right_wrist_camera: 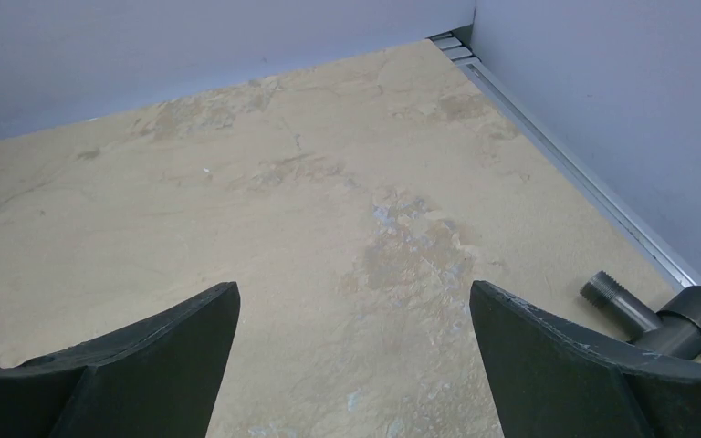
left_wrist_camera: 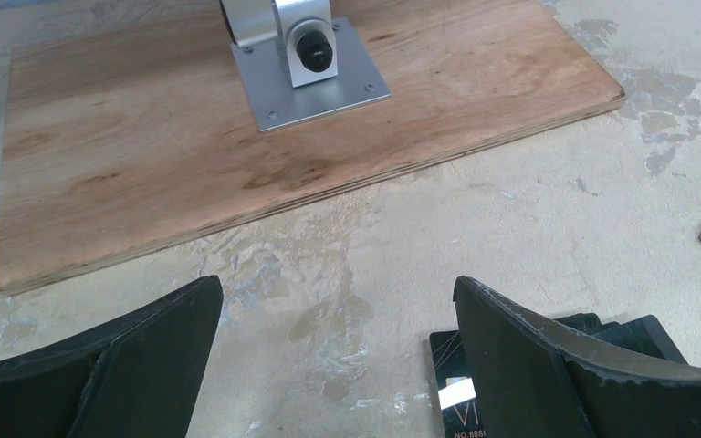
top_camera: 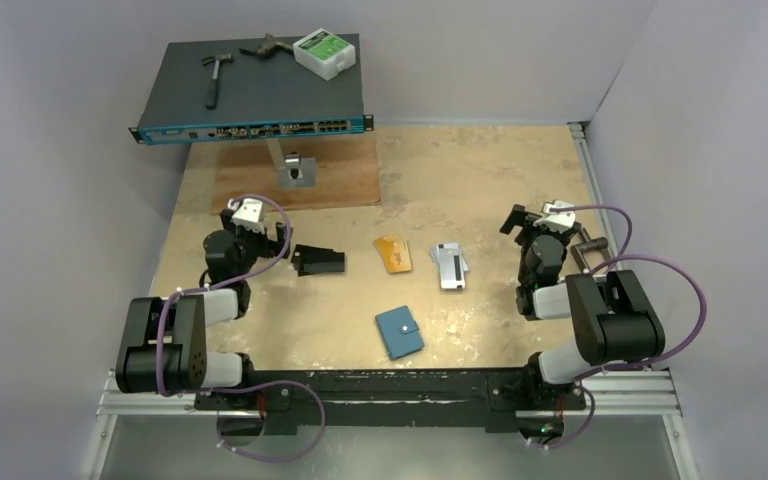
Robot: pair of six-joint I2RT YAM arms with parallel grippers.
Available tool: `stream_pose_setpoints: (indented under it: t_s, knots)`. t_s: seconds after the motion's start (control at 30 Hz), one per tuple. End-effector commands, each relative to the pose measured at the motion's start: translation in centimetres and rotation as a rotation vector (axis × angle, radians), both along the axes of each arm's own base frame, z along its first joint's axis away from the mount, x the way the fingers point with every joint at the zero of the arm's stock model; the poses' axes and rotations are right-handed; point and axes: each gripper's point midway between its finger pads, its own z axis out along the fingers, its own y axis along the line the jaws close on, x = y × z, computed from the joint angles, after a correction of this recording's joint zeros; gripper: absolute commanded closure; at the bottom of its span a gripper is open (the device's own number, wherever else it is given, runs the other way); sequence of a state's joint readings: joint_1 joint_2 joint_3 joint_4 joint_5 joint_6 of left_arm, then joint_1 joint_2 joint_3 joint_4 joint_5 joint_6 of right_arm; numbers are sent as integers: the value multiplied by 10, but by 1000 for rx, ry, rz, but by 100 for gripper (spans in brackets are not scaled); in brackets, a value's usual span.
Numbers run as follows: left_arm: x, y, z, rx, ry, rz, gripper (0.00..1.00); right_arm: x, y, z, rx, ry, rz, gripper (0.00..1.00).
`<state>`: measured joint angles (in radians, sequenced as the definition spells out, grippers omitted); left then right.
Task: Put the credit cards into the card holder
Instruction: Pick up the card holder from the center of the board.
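Both grippers spread wide and empty; cards and holder lie on the table between the arms.

In the top view the orange-gold card [top_camera: 393, 253] lies at mid-frame. The silver-grey cards [top_camera: 449, 265] are fanned just to its right. The teal card holder [top_camera: 400, 331] sits below them toward lower centre, folded shut with its white stud showing, apart from the cards. The left gripper [left_wrist_camera: 338, 285] has its jaws wide apart over bare table. A fanned stack of black cards lies partly under its right finger, and a wooden board [left_wrist_camera: 146, 155] carrying a metal bracket [left_wrist_camera: 306, 64] fills the upper frame. The right gripper [right_wrist_camera: 354, 286], jaws equally wide, holds nothing. A grey pipe fitting [right_wrist_camera: 666, 319] is at its view's lower right.
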<state>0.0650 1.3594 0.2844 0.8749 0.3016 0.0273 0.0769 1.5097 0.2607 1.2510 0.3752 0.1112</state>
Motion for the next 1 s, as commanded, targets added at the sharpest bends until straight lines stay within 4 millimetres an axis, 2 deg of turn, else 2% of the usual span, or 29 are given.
stream_pose_setpoints:
  t_s: [0.0,0.07,0.1,0.13,0.2,0.27,0.3,0.33,0.43,0.53,0.63,0.77,0.87,0.97]
  knots:
    - [11,2,25,5,-90,5,0,8,0,26,-10,-81,-3,1]
    - [11,2,25,4,-88,4,0,14,3,28,-17,-42,8,1]
    - [11,2,25,4,-89,5,0,20,3,36,-18,-31,0,1]
    - [11,2,25,5,-88,5,0,25,-2,34,0,36,-43,1]
    - [12,2,26,4,-86,3,0,39,-5,46,130,127,-125,1]
    - [11,2,28,-1,-94,2,0,42,-12,36,227,265,-236,1]
    - [11,3,29,-9,-85,4,0,48,-9,39,282,276,-249,1]
    - [12,6,32,-13,-69,13,0,48,-2,31,328,342,-228,1]
    - [13,5,45,7,88,-16,0,48,37,40,482,327,-33,1]
    - [1,-3,53,52,257,-110,0,30,66,49,478,277,153,1]
    - [-25,-11,48,76,375,-188,0,8,100,47,395,335,221,1]
    - [-63,-27,52,76,418,-302,0,-28,160,43,233,400,286,1]
    - [-90,-43,60,75,424,-411,0,-61,198,34,225,440,363,1]
    - [-113,-57,62,153,445,-485,0,-97,233,22,208,484,449,1]
